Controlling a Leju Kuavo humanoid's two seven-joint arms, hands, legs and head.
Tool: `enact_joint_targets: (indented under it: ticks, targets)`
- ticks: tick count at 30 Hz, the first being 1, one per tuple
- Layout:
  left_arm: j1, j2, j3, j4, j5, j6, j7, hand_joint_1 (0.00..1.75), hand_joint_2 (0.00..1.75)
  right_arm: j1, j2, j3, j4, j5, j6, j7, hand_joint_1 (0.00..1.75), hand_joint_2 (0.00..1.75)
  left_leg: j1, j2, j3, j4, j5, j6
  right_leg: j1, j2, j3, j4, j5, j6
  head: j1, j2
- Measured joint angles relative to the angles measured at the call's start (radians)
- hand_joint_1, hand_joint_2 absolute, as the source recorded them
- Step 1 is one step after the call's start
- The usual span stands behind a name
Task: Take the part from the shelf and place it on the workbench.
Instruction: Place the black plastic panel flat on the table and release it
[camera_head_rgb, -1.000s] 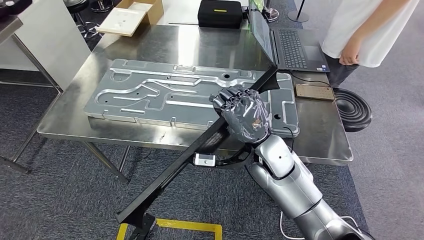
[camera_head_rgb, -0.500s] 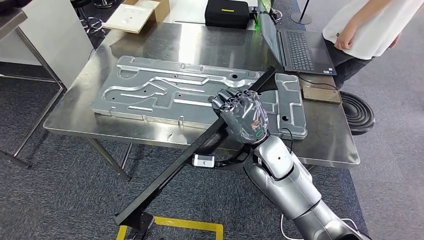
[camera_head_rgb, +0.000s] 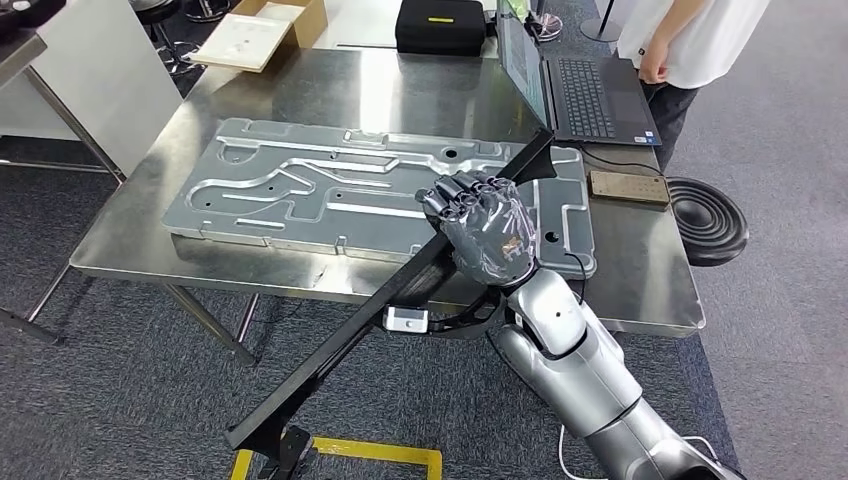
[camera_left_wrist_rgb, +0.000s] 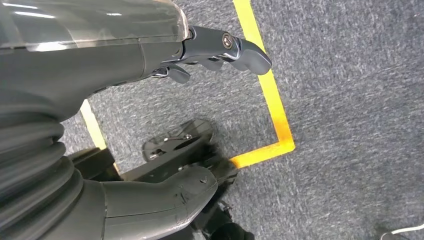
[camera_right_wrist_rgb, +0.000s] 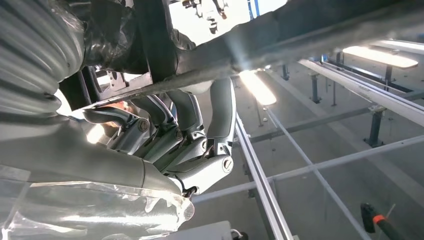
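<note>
**Right hand holds the long black bar above the front edge of the tabletop**

The right hand (camera_head_rgb: 487, 232) is curled tightly around a long black bar (camera_head_rgb: 370, 320), the part of the task. In the right wrist view the fingers (camera_right_wrist_rgb: 190, 125) wrap the bar (camera_right_wrist_rgb: 300, 35) from one side and the thumb closes on the other side. The hand grips the bar nearer to its upper end. This upper end lies over the large grey metal plate (camera_head_rgb: 300, 190), toward the right half of the tabletop (camera_head_rgb: 400, 90). From the hand the bar slopes down and to the left, crosses the front edge of the tabletop and ends low above the carpet, near a yellow tape mark (camera_head_rgb: 370, 452) on the floor.

The left hand (camera_left_wrist_rgb: 150, 115) hangs over the grey carpet with the fingers apart from the thumb, and it holds nothing.

The metal plate lies flat in the middle of the tabletop, along the front edge. At the far right corner stands an open laptop (camera_head_rgb: 570, 85), and a small brown board (camera_head_rgb: 627, 186) lies near the right edge. A black case (camera_head_rgb: 440, 25) sits at the far edge. A person in a white shirt (camera_head_rgb: 690, 40) stands beyond the right far corner.
</note>
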Motion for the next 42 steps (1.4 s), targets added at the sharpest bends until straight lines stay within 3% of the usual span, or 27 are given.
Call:
enact_joint_targets:
  ticks: [1,3,7,9,11,12,13,15,17,20,23,24,26,27,28,29,31,32,33,36,38,42]
  targets:
    - [-0.001,0.000,0.000,0.000,0.000,0.000,0.000,0.00,1.75,-0.001,0.000,0.000,0.000,0.000,0.000,0.000,1.75,1.75,-0.001,0.001,0.028,-0.061,0.024,0.003,0.003,0.001,-0.001,0.006,-0.004,0.004,0.000,0.000]
    - [-0.002,0.000,-0.001,0.000,0.000,-0.001,0.001,0.00,1.75,-0.002,0.002,0.000,0.000,0.000,0.000,0.000,1.75,1.75,-0.004,0.001,0.054,-0.123,0.037,0.011,0.006,0.002,-0.007,0.012,-0.009,0.012,0.000,0.000]
    - [-0.001,-0.001,-0.004,0.000,0.000,-0.002,0.002,0.00,1.75,-0.007,0.002,0.000,-0.001,0.000,0.000,0.000,1.75,1.75,-0.001,-0.003,0.065,-0.139,0.037,0.028,0.005,0.002,-0.014,0.033,-0.025,0.031,0.000,0.000]
    - [-0.004,-0.002,-0.005,0.000,0.000,-0.003,0.002,0.00,1.75,-0.011,0.002,-0.001,-0.001,0.000,0.000,0.000,1.75,1.75,0.002,-0.003,0.072,-0.144,0.036,0.037,0.000,0.003,-0.058,0.125,-0.070,0.043,0.001,0.000]
    - [-0.004,-0.002,-0.006,0.000,0.000,-0.004,0.001,0.00,1.75,-0.009,0.002,-0.001,0.000,0.000,0.000,0.000,1.75,1.75,0.002,-0.002,0.076,-0.144,0.032,0.042,-0.005,0.003,-0.128,0.247,-0.112,0.051,0.001,0.000]
    - [-0.004,-0.002,-0.006,0.000,0.001,-0.005,0.001,0.00,1.75,-0.008,0.002,-0.002,0.000,0.000,0.000,0.000,1.75,1.75,0.002,-0.003,0.077,-0.144,0.030,0.042,-0.007,0.002,-0.150,0.277,-0.111,0.053,0.000,0.000]
    - [-0.003,-0.002,-0.006,0.000,0.001,-0.005,0.001,0.00,1.75,-0.007,0.002,-0.002,0.000,0.000,0.000,0.000,1.75,1.75,0.002,-0.003,0.080,-0.144,0.027,0.042,-0.008,0.002,-0.155,0.272,-0.091,0.053,0.001,0.000]
    - [-0.003,-0.002,-0.006,0.000,0.001,-0.006,0.000,0.00,1.75,-0.009,0.002,-0.002,0.000,0.000,0.000,0.000,1.75,1.75,0.002,-0.005,0.090,-0.143,0.020,0.038,-0.010,0.002,-0.111,0.162,-0.014,0.049,0.001,0.000]
    - [-0.004,-0.003,-0.007,0.000,0.001,-0.006,0.000,0.00,1.75,-0.013,0.002,-0.002,0.000,0.000,0.000,0.000,1.75,1.75,-0.001,-0.006,0.096,-0.143,0.013,0.030,-0.004,0.002,-0.057,0.047,0.030,0.039,0.000,0.000]
    - [-0.004,-0.004,-0.007,0.000,0.001,-0.006,-0.001,0.00,1.75,-0.015,0.002,-0.002,0.000,0.000,0.000,0.001,1.75,1.75,-0.002,-0.005,0.102,-0.150,0.006,0.013,0.002,0.004,-0.036,0.004,0.024,0.025,0.000,0.000]
    - [-0.005,-0.004,-0.007,0.000,0.001,-0.006,-0.002,0.00,1.75,-0.017,0.003,-0.002,-0.001,0.000,0.000,0.000,1.75,1.75,-0.001,-0.002,0.096,-0.114,-0.020,0.000,-0.006,0.003,-0.011,-0.016,0.020,0.009,0.000,0.000]
    - [-0.005,-0.004,-0.007,0.000,0.001,-0.006,-0.002,0.00,1.75,-0.018,0.004,-0.002,-0.001,0.000,0.001,0.001,1.75,1.75,0.000,-0.001,0.073,-0.066,-0.042,-0.001,-0.006,0.002,-0.003,-0.021,0.017,0.004,0.000,0.000]
    - [-0.003,-0.004,-0.007,0.000,0.000,-0.006,-0.003,0.00,1.75,-0.018,0.005,-0.002,0.000,0.000,0.002,0.001,1.75,1.75,0.000,-0.001,-0.003,0.068,-0.086,-0.002,-0.003,0.002,0.009,-0.021,0.006,-0.002,0.000,0.000]
    - [-0.001,-0.004,-0.007,0.000,0.000,-0.006,-0.003,0.00,1.75,-0.017,0.005,-0.002,0.000,0.000,0.003,0.001,1.75,1.75,0.000,-0.001,-0.034,0.113,-0.090,-0.003,-0.001,0.002,0.015,-0.020,0.000,-0.003,0.000,0.000]
    - [0.002,-0.004,-0.007,0.000,0.000,-0.006,-0.003,0.00,1.75,-0.015,0.005,-0.002,0.001,0.000,0.003,0.001,1.75,1.75,0.000,-0.001,-0.050,0.124,-0.073,-0.003,0.000,0.002,0.023,-0.019,-0.008,-0.003,0.000,0.000]
    - [0.004,-0.004,-0.007,0.000,0.000,-0.006,-0.003,0.00,1.75,-0.014,0.005,-0.002,0.001,0.000,0.004,0.001,1.75,1.75,0.000,-0.001,-0.046,0.094,-0.037,-0.002,0.001,0.003,0.033,-0.017,-0.016,-0.002,0.000,0.000]
    - [0.005,-0.003,-0.007,0.000,0.000,-0.006,-0.003,0.00,1.75,-0.013,0.005,-0.002,0.002,0.000,0.004,0.001,1.75,1.75,-0.002,0.000,-0.001,-0.029,0.046,0.003,0.003,0.003,0.053,-0.013,-0.035,0.004,0.000,0.000]
    - [0.004,-0.003,-0.007,0.000,0.000,-0.006,-0.003,0.00,1.75,-0.014,0.005,-0.002,0.003,0.000,0.004,0.001,1.75,1.75,-0.003,0.001,0.022,-0.085,0.064,0.007,0.004,0.004,0.059,-0.010,-0.044,0.009,0.000,0.000]
    - [0.005,-0.003,-0.008,0.000,0.000,-0.006,-0.004,0.00,1.75,-0.014,0.005,-0.002,0.003,0.000,0.003,0.001,1.75,1.75,-0.005,0.000,0.038,-0.120,0.068,0.011,0.006,0.004,0.062,-0.010,-0.050,0.014,0.000,0.000]
    - [0.007,-0.003,-0.008,0.000,0.001,-0.007,-0.004,0.00,1.75,-0.014,0.005,-0.002,0.003,0.000,0.003,0.001,1.75,1.75,-0.005,-0.003,0.057,-0.143,0.050,0.028,0.007,0.004,0.066,-0.004,-0.054,0.029,0.000,0.000]
    - [0.006,-0.003,-0.008,0.000,0.001,-0.007,-0.006,0.00,1.75,-0.016,0.005,-0.002,0.002,0.000,0.003,0.000,1.75,1.75,-0.003,-0.005,0.074,-0.148,0.042,0.040,0.004,0.004,0.047,0.045,-0.063,0.038,0.000,0.000]
    - [0.005,-0.003,-0.008,0.000,0.006,-0.007,-0.006,0.00,1.75,-0.014,0.005,-0.002,0.005,0.000,0.003,0.001,1.75,1.75,-0.002,-0.006,0.102,-0.150,0.022,0.050,-0.002,0.003,-0.102,0.253,-0.128,0.052,0.001,0.000]
